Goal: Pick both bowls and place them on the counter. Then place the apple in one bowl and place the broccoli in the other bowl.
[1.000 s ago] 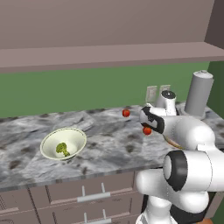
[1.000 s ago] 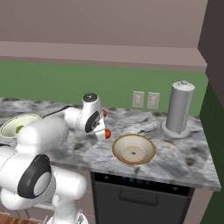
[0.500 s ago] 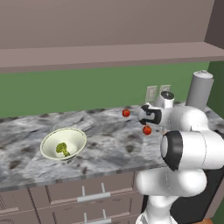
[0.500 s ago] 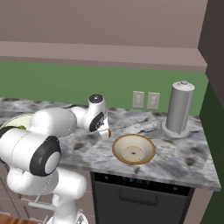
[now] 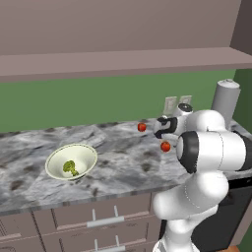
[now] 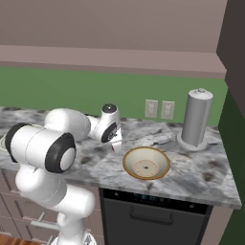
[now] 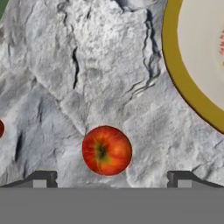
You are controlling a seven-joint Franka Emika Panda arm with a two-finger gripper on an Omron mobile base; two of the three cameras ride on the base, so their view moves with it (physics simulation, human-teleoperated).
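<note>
The broccoli (image 5: 70, 167) lies in the cream-white bowl (image 5: 72, 161) on the counter (image 5: 123, 162), two red fruits farther right.

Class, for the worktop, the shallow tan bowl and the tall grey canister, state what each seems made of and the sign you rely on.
Worktop: looks like polished marble-type stone, from its grey-and-white veining. Shallow tan bowl: probably glazed ceramic, with a smooth cream inside and brownish rim. Tall grey canister: likely brushed metal, given its even grey sheen, though plastic cannot be ruled out.
</note>
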